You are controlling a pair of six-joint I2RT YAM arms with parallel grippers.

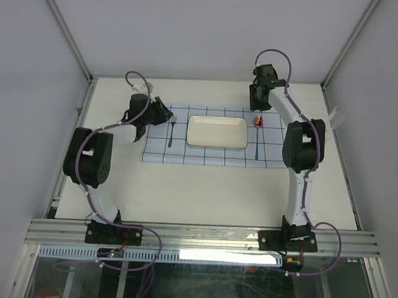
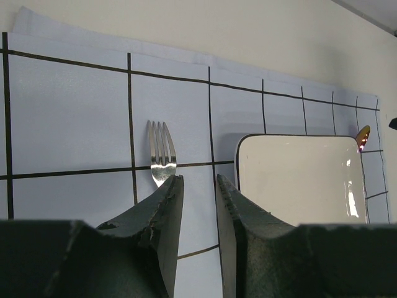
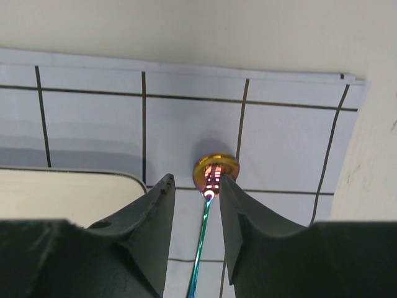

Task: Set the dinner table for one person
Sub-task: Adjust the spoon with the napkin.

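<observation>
Item: place setting for one, on the dinner table [image 1: 203,195], the large cream-white top that fills the overhead view from the rail at the near edge to the far wall. A pale-blue cloth [image 1: 185,155] with dark grid lines lies flat toward the table's far edge, about midway between its left and right edges. A white rectangular plate [image 1: 217,131] sits at the middle of the cloth. A steel fork [image 2: 160,152] lies on the cloth just left of the plate, tines toward the far edge. An iridescent spoon [image 3: 215,171] lies on the cloth just right of the plate, bowl toward the far edge and thin handle running nearward. The left gripper [image 2: 198,186] is by the fork's tine end with its jaws narrowly apart; bare cloth shows through the gap, the fork sits off to the side of it, and nothing is clamped. The right gripper [image 3: 195,180] is low over the spoon with its jaws apart; the handle shows in the gap, and no contact is visible. Step, as judged: cutlery placement, both pieces down on the cloth and apparently let go. Next move, as judged: each arm must rise straight off its piece, because a sideways drift could knock the fork or spoon askew. No knife or cup is in view.
</observation>
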